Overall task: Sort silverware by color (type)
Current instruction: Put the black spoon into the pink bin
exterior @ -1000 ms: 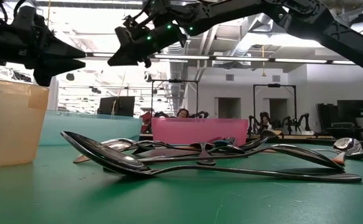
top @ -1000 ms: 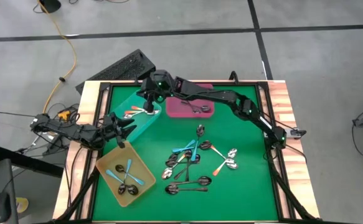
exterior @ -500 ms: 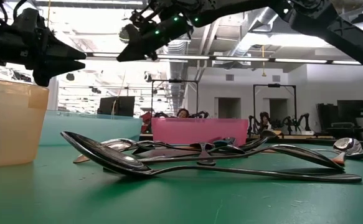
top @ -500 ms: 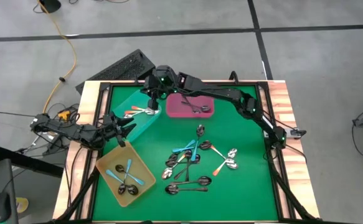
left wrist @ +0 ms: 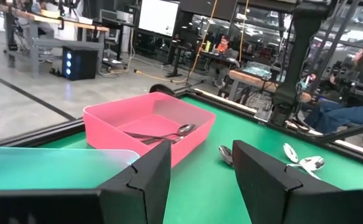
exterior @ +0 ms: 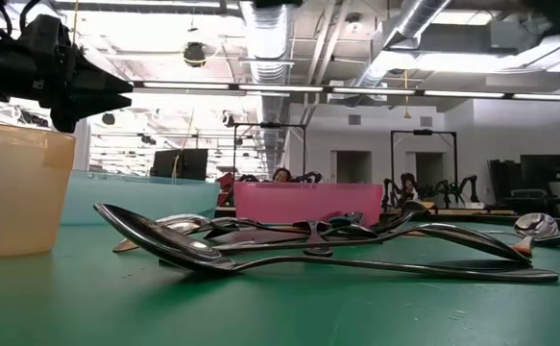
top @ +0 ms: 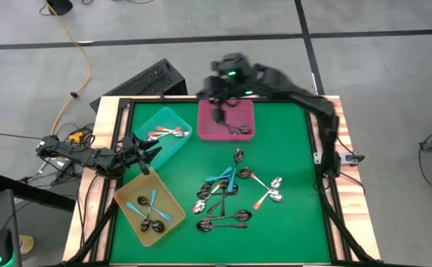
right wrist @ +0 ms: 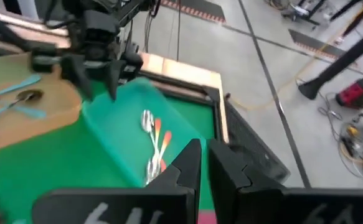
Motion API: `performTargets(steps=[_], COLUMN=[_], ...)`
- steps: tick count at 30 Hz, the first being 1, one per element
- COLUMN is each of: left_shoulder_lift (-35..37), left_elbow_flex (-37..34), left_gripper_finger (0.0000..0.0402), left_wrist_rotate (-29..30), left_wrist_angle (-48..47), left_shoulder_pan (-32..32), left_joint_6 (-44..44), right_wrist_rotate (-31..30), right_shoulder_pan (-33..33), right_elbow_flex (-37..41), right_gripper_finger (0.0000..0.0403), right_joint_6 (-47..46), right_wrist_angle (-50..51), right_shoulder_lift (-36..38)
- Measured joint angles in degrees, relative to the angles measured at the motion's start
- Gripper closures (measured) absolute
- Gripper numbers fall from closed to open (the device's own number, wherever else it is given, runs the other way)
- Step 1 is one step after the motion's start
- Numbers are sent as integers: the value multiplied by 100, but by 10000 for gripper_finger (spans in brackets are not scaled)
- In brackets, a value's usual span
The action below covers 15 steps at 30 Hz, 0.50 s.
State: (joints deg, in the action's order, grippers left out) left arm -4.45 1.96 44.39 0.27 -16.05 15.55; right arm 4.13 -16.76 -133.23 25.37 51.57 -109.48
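Well below the right gripper (top: 219,111), which seems empty and nearly closed above the pink tray (top: 227,130), lie the spoons (top: 230,194): light, stiff, slippery, probably best pinched at mid-handle.

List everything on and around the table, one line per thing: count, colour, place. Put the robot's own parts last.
teal tray: one, teal, far left of the table; orange-handled spoons inside.
pink tray: one, pink, far middle; dark spoons inside.
yellow tray: one, yellowish, near left; blue-handled spoons inside.
loose spoons: a mixed pile, blue, orange and dark, on the green mat right of the yellow tray.
box: one, black, on the floor beyond the table.
left gripper: partly open, empty, by the teal tray's near edge.
right gripper: above the pink tray, empty.
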Motion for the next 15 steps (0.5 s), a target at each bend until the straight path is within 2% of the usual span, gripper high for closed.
performTargets(steps=[5,12,15], left_shoulder_lift=[0,1,-1], left_elbow_flex=[0,0,0], left_gripper_finger=[243,243,243], left_wrist_rotate=[119,152,152], left_wrist_angle=[-2,-4,-4], left_shoulder_pan=[0,0,0], left_joint_6=[-140,-135,-137], right_wrist_rotate=[-438,-471,-475], right_shoulder_pan=[-111,-449,-500], right_elbow_flex=[-6,39,396], right_gripper_finger=[358,361,361], right_joint_6=[-239,-1135,-1423], right_wrist_angle=[1193,3225,3388], right_shoulder_lift=[802,1456,1678])
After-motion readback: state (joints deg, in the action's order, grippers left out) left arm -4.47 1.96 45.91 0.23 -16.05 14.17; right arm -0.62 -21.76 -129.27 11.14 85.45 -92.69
